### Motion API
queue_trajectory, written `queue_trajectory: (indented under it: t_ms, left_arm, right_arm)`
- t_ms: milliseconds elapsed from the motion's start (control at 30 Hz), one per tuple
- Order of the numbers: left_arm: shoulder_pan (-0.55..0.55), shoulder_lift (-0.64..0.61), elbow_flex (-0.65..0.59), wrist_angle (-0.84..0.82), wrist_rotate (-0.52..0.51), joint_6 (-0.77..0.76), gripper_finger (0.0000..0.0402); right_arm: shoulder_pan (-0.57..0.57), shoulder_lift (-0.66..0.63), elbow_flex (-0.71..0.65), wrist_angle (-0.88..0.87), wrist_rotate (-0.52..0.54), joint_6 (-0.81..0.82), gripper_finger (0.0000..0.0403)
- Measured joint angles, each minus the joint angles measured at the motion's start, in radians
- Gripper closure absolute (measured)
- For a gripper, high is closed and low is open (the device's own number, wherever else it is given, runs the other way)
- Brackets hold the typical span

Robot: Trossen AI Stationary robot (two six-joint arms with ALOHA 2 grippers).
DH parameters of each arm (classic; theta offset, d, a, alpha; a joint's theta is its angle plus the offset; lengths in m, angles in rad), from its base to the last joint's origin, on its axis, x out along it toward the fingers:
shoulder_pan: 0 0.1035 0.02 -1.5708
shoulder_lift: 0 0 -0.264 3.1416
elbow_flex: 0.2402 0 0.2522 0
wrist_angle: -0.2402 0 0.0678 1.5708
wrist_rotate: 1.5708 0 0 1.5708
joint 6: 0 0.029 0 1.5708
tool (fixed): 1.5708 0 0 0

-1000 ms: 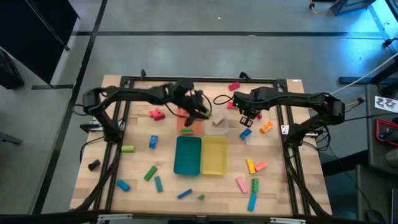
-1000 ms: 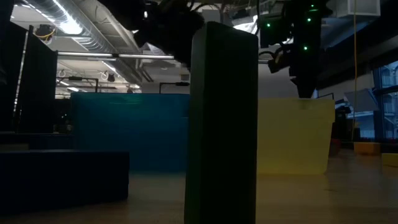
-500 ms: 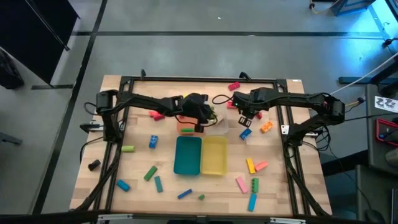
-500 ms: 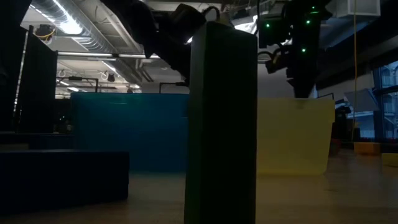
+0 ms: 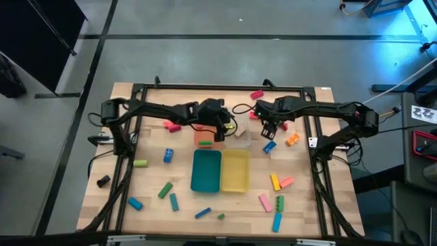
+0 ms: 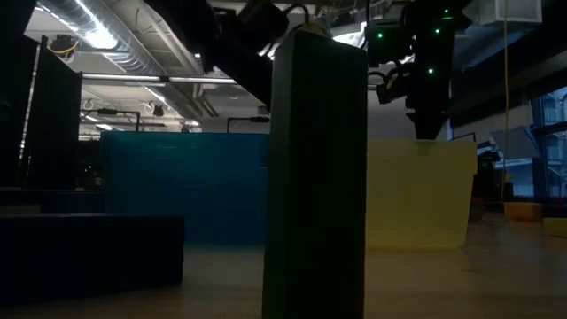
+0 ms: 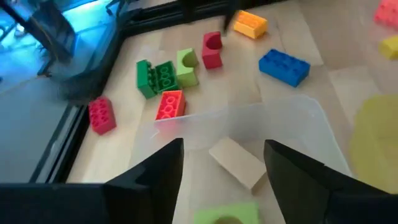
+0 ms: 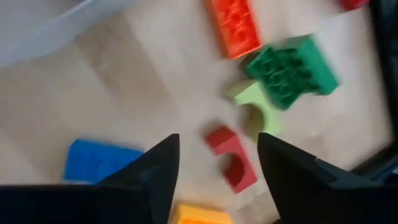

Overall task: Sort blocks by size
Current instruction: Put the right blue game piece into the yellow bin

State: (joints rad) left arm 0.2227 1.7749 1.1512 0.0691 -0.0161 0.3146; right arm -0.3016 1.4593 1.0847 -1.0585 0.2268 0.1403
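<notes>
The clear tray [image 7: 292, 124] under the left gripper [image 7: 224, 165] holds a tan block [image 7: 236, 163] and a light green block [image 7: 227, 214] between its walls; bare floor remains beside them. Beyond its far wall, a red brick [image 7: 169, 104], a green brick [image 7: 157, 78] and a small red arch block [image 7: 212, 50] crowd together. Under the right gripper [image 8: 214, 158], the same red arch block [image 8: 231, 158] lies in the finger gap, with a blue brick [image 8: 93, 163] near and bare wood between them.

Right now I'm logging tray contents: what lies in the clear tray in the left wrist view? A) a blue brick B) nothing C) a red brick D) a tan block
D: a tan block lies inside the clear tray, between the open left gripper fingers; a green piece sits there too.
</notes>
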Motion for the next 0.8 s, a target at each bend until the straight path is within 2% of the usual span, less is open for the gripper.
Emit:
queue_trajectory:
  t_ms: [233, 300, 400, 500, 800]
  left_arm:
    - [0.064, -0.146, 0.000, -0.236, 0.006, -0.068, 0.0193]
    - [0.088, -0.182, 0.000, -0.307, 0.006, -0.068, 0.0193]
    - [0.125, -0.226, 0.000, -0.403, 0.007, -0.075, 0.0193]
    - [0.165, -0.264, 0.000, -0.491, 0.008, -0.078, 0.0193]
    - [0.298, -0.353, 0.000, -0.531, 0.008, -0.103, 0.0192]
  right_arm:
    - [0.007, 0.000, 0.000, -0.017, -0.367, -0.133, 0.0183]
    - [0.025, 0.000, -0.008, 0.005, -0.372, -0.189, 0.0187]
    - [0.061, 0.001, -0.044, 0.016, -0.324, -0.301, 0.0193]
    - [0.102, 0.001, -0.100, 0.046, -0.317, -0.332, 0.0197]
    - [0.189, 0.002, -0.249, 0.229, -0.281, -0.351, 0.0198]
